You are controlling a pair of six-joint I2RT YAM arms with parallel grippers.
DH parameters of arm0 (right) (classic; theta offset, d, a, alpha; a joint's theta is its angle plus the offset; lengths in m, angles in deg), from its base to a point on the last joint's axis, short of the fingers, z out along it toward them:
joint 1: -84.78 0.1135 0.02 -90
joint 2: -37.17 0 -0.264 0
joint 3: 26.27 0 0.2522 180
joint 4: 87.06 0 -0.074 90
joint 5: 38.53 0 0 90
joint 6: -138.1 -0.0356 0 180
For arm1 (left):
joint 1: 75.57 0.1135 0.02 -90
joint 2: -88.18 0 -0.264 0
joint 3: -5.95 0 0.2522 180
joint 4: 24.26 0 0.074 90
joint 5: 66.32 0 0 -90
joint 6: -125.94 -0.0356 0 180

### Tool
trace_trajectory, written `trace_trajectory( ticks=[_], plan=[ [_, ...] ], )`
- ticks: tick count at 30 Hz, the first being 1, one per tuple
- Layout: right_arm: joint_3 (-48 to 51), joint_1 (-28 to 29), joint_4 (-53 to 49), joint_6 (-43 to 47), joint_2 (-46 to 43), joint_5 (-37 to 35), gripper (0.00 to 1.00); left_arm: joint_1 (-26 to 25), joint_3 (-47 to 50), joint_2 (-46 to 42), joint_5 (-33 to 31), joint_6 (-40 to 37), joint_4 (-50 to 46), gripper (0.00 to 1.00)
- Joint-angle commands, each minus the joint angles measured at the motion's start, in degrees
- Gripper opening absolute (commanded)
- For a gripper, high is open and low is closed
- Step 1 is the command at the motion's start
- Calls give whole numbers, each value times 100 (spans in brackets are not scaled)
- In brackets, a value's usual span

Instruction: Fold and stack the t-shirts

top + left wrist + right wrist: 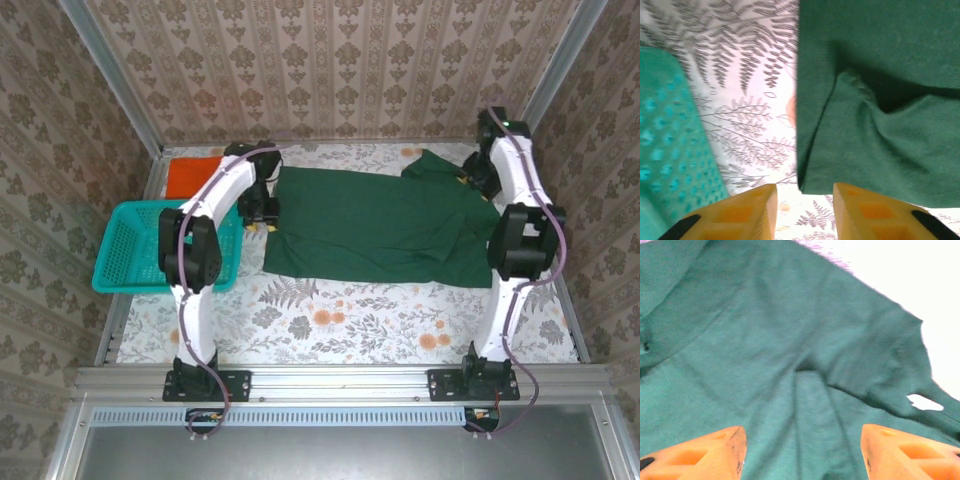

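Note:
The dark green t-shirt [375, 225] lies spread across the middle of the table, partly folded, with a sleeve bunched at the back right. The orange t-shirt [192, 175] sits folded at the back left corner. My left gripper [262, 222] is at the green shirt's left hem and stands open; its yellow fingers [742, 212] are well above the left edge of the green shirt [880, 125]. My right gripper [470, 178] hovers over the shirt's shoulder area at the right, partly open, with the green shirt [790, 365] below and orange fingers [710, 452] apart.
A teal mesh basket [130, 250] stands at the left edge beside the left arm, its wall [665, 150] close to the left fingers. The floral tablecloth [340, 320] is bare in front of the shirt. Patterned walls enclose the table.

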Motion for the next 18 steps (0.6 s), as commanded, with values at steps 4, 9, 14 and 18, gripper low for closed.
trace_trajectory(
  ticks=[4,9,14,18],
  plan=[
    [2665,-402,682,365,-2034,1051,46,-370,1048,-868,829,46,591,43],
    [4750,-539,1420,388,-3107,1501,27,-649,1917,-999,1719,444,1462,41],
    [5551,-547,1782,258,-3148,1837,20,-803,1930,-667,2041,621,1977,40],
    [5764,-556,2019,222,-2934,1524,21,-774,2092,-461,1430,654,2109,40]
  ],
)
